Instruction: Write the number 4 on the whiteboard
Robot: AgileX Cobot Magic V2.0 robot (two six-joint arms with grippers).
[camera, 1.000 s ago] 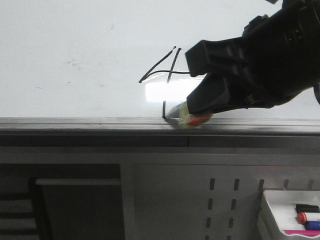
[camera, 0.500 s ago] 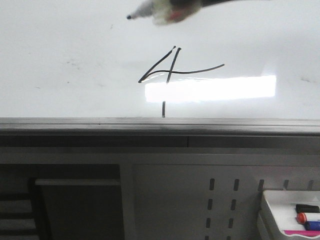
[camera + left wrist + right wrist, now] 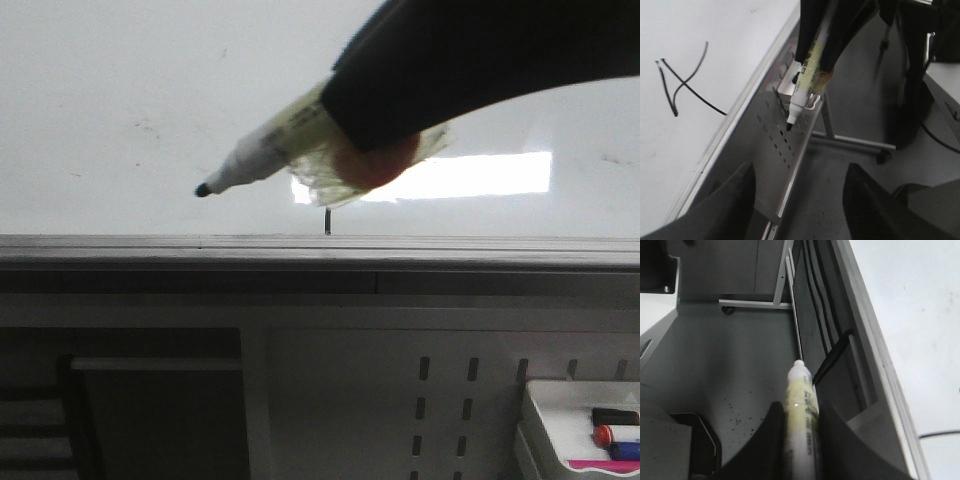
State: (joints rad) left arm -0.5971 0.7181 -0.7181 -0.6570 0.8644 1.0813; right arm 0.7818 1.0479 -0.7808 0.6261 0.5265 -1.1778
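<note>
The number 4 (image 3: 682, 82) stands in thin black lines on the whiteboard (image 3: 715, 30). In the front view my right arm hides most of it; only a short stroke (image 3: 328, 218) near the whiteboard's (image 3: 120, 90) lower edge shows. My right gripper (image 3: 345, 110) is shut on a white marker (image 3: 265, 150), whose black tip (image 3: 203, 190) points left, off the board. The right wrist view shows the marker (image 3: 801, 400) clamped between the right gripper's (image 3: 801, 427) fingers. My left gripper (image 3: 797, 200) is open and holds nothing, off the board's edge.
The whiteboard's grey metal edge (image 3: 300, 248) runs across the front view. Below it is a perforated metal shelf panel (image 3: 450, 400). A small white tray (image 3: 560, 425) with spare markers sits at the lower right. Frame legs and floor (image 3: 855, 145) lie beyond the board.
The right gripper lifted the marker from the board's lower edge, rose out of the top of the view, then came back down in front of the 4, tip pointing left.
</note>
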